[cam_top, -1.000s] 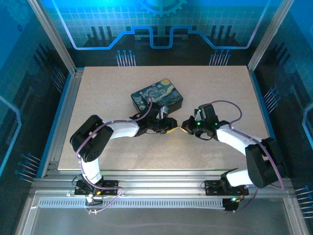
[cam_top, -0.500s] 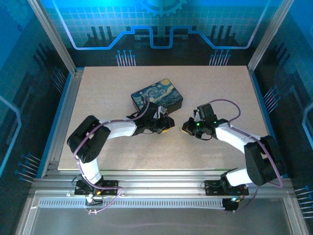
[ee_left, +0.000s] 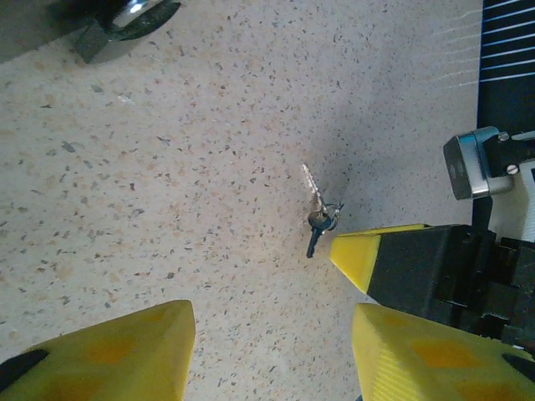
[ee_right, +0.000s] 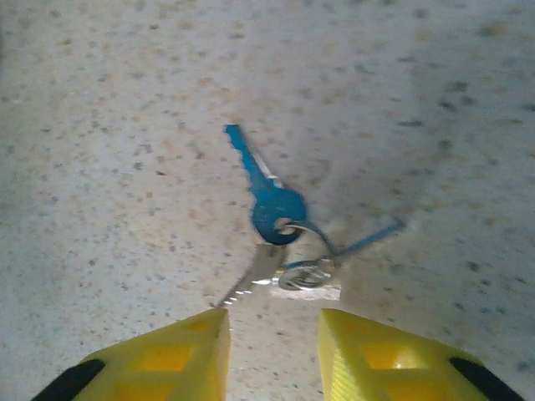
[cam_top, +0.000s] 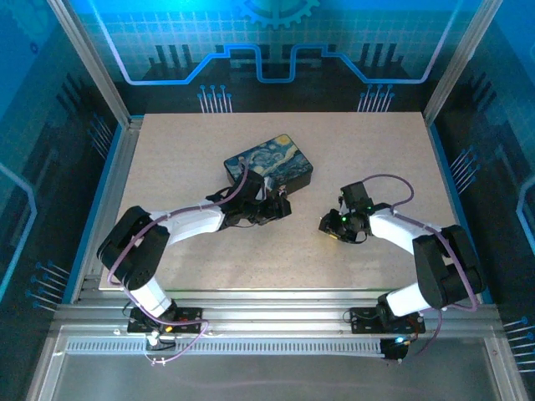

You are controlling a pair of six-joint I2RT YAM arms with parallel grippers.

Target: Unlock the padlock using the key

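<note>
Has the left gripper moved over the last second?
Yes. In the top view the left gripper has pulled back leftward, ending closer to the painted box.

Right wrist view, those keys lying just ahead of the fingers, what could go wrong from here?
The silver key lies flat on the table, so the open right gripper may scrape or nudge it rather than pinch it.
It shares a ring with a blue key; the wrong one could be caught.
The open left gripper hovers close by, so the arms might bump.
</note>
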